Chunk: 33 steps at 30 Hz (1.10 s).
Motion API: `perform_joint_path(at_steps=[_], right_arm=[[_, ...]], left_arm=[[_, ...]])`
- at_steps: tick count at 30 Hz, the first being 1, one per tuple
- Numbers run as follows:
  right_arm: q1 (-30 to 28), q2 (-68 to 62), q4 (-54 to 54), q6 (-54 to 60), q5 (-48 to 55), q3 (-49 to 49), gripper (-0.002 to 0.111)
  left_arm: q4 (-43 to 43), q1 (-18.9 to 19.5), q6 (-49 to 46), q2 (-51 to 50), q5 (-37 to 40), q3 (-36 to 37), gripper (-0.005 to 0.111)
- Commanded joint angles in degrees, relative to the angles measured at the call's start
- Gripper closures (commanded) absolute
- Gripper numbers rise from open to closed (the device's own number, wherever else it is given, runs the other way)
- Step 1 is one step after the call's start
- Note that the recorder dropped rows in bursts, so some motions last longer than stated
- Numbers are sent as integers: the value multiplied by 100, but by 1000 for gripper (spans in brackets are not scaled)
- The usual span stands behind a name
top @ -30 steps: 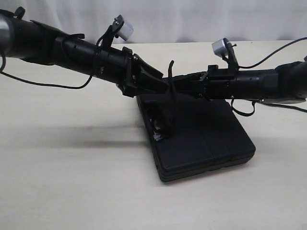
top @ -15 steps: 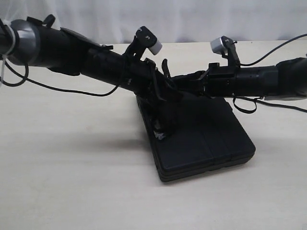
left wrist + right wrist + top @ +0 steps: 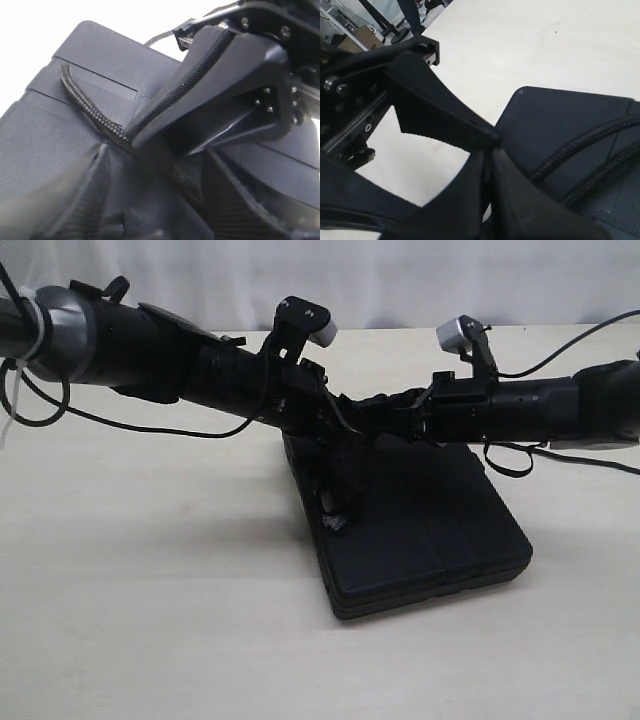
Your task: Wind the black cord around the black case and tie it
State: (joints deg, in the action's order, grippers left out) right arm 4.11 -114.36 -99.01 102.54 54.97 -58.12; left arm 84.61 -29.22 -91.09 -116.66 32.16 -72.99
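I am holding my left fingers (image 3: 156, 155) spread wide, gripping nothing, straddling the thin black braided cord (image 3: 85, 102) where it is held up above the ribbed top of the flat rectangular matte black plastic case (image 3: 430, 530). My right fingers (image 3: 487, 150) are pressed fully together and appear to be pinching that cord just between my left ones. The case is lying flat on the pale wooden surface (image 3: 150, 620), a little right of its middle and well clear of the far edge.

I am judging the worst risk to be my left fingers closing on my right fingertips instead of the cord, since the two are nearly touching. If my right fingers let go too soon, the cord could slacken and slide off the case's corner. Pulling hard could drag the light case.

Both arms are crowding the case's far-left corner. The left and near sides of the surface are lying bare, giving room to draw the cord outward.
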Motion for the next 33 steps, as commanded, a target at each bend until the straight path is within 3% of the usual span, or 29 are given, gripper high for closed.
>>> perform_joint_path(at_steps=[1, 5, 8, 10, 14, 20, 23, 27, 33], right_arm=[[-29, 114, -72, -467, -408, 13, 103], [-29, 285, 163, -861, -1474, 13, 83], [-29, 397, 383, -1048, -1596, 13, 65], [-29, 557, 542, -1336, -1596, 13, 60], [-29, 856, 1180, -1851, -1768, 13, 60], [-29, 882, 1620, -2247, -2234, 13, 60], [-29, 882, 1620, -2247, -2234, 13, 60], [-29, 882, 1620, -2247, -2234, 13, 60], [-29, 882, 1702, -2247, -2234, 13, 60]], left_arm=[[-99, -13, 77, 17, -104, -36, 55], [-142, -13, 144, 17, -116, -36, 55], [-86, -38, 155, 17, -16, -36, 55], [-86, -132, 139, -11, -16, -36, 55], [-86, -366, -26, -119, -1077, -36, 55], [582, -411, -459, -350, -1096, -47, 56], [648, -411, -548, -338, -1075, -47, 69], [606, -411, -783, -338, -1015, -47, 105], [606, -411, -803, -319, -778, -47, 107]])
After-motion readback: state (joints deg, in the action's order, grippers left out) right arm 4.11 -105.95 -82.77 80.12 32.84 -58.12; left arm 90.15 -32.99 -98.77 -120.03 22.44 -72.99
